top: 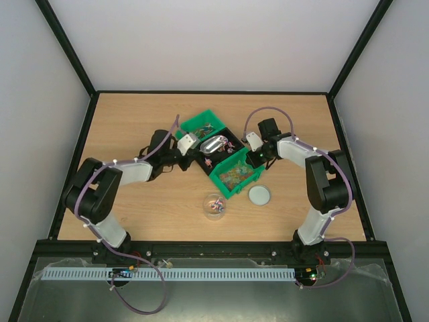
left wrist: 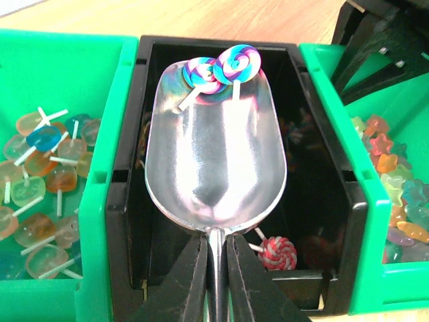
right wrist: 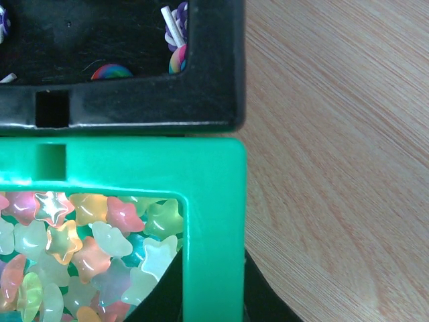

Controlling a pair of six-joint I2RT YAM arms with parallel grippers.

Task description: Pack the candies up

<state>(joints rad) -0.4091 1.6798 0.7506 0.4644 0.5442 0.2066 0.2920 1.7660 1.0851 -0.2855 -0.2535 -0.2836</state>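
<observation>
Candies [left wrist: 224, 67], two, lie in the scoop [left wrist: 214, 168] over the black bin [left wrist: 322, 221], its handle pinched by the left gripper [left wrist: 216, 245]; the right gripper [right wrist: 211, 292] clamps the green bin [right wrist: 134, 164] at its corner.

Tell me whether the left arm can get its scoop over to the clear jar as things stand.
Probably yes. The left tool grips the scoop above the black bin; the jar stands open close by, its lid lying aside, with nothing between them.
</observation>
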